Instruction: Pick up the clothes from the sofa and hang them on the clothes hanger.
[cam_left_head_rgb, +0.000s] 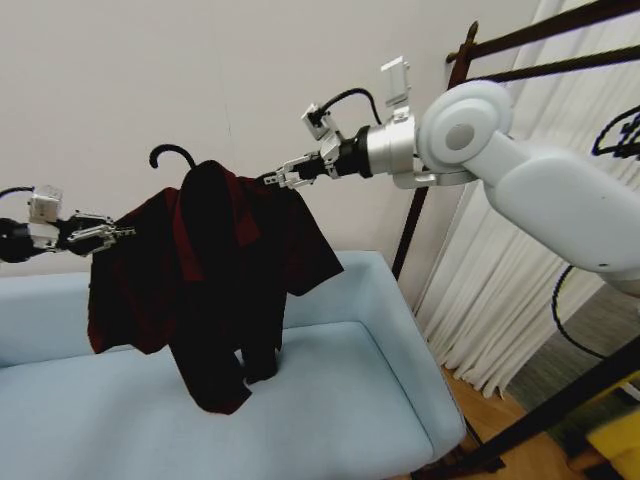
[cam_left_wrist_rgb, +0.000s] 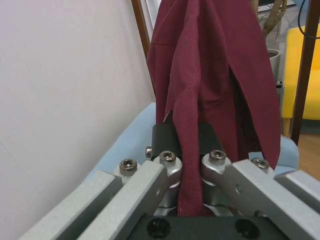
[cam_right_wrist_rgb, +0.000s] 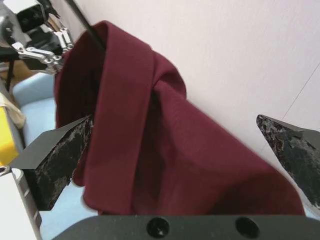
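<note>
Left gripper (cam_left_head_rgb: 118, 232): far left, above the backrest of the sofa (cam_left_head_rgb: 340, 400), closed tight on a fold of the dark red shirt (cam_left_head_rgb: 215, 270), cloth pinched between its fingers (cam_left_wrist_rgb: 164, 138) and running up out of them.

Right gripper (cam_left_head_rgb: 272, 181): at the shirt's right shoulder, spread wide, dark pads (cam_right_wrist_rgb: 55, 160) well apart, shoulder cloth lying between them. Contact of either pad with the fabric hard to tell from these angles.

Shirt itself: up in the air between the two grippers, draped on a hanger, black hook (cam_left_head_rgb: 168, 151) poking up free above the collar, hem and sleeves hanging low over the pale blue seat.

Dark wooden clothes rack (cam_left_head_rgb: 460, 60) to the right, past the sofa's arm, well apart from the hook, white curtain (cam_left_head_rgb: 500, 300) behind it.
</note>
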